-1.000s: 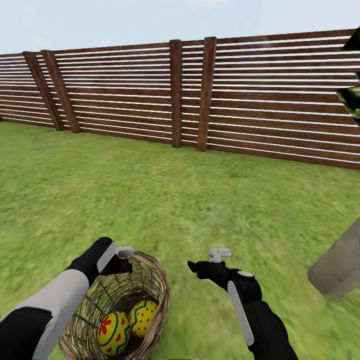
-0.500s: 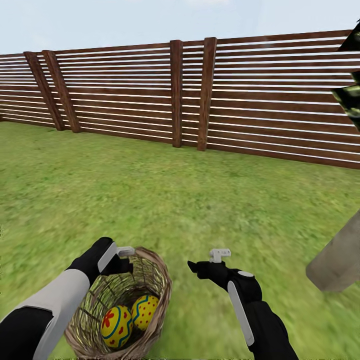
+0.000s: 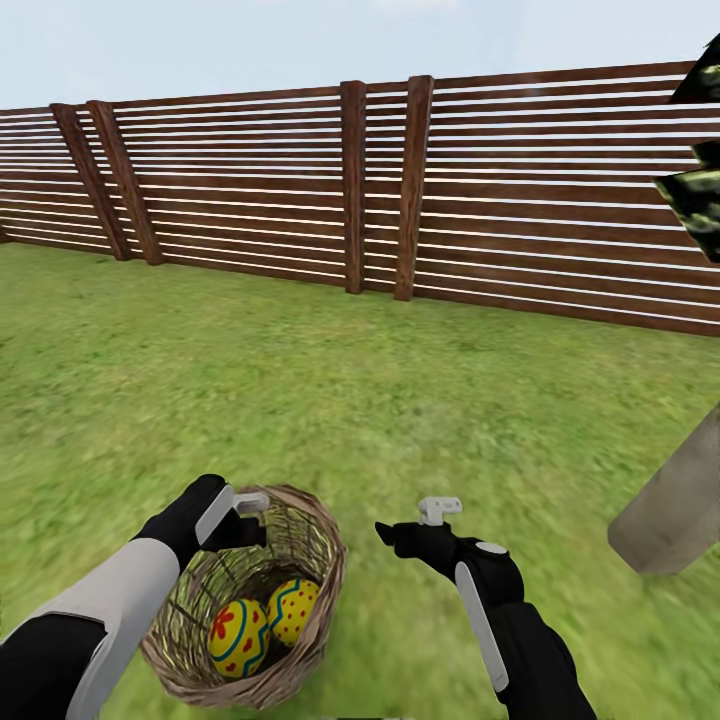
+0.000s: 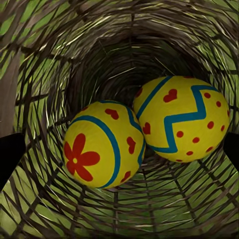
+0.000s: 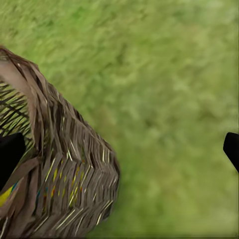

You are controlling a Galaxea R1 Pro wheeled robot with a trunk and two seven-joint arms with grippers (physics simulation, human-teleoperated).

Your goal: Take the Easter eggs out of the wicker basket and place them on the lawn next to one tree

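The wicker basket (image 3: pixel 310 560) stands on the lawn (image 3: pixel 350 400) at the lower left of the head view. Two Easter eggs lie inside it, one with a red flower (image 3: pixel 238 638) and one with blue zigzags (image 3: pixel 293 610). The left wrist view looks straight down into the basket at the flower egg (image 4: pixel 102 149) and the zigzag egg (image 4: pixel 184 119). My left gripper (image 3: pixel 248 503) hovers open over the basket's far-left rim, its fingers (image 4: pixel 7 154) wide apart. My right gripper (image 3: pixel 440 508) is open over the grass to the right of the basket (image 5: pixel 64 179).
A thick pale tree trunk (image 3: pixel 670 510) rises from the lawn at the right edge, with dark blotched foliage (image 3: pixel 700 190) above it. A brown slatted fence (image 3: pixel 400 190) closes off the garden at the back. Open grass lies between the basket and the trunk.
The whole view has shifted: the basket and the trunk's base have drifted up and toward the centre, so the camera has backed away. Both arms hold the same pose. The basket's rim now lies further under my left gripper.
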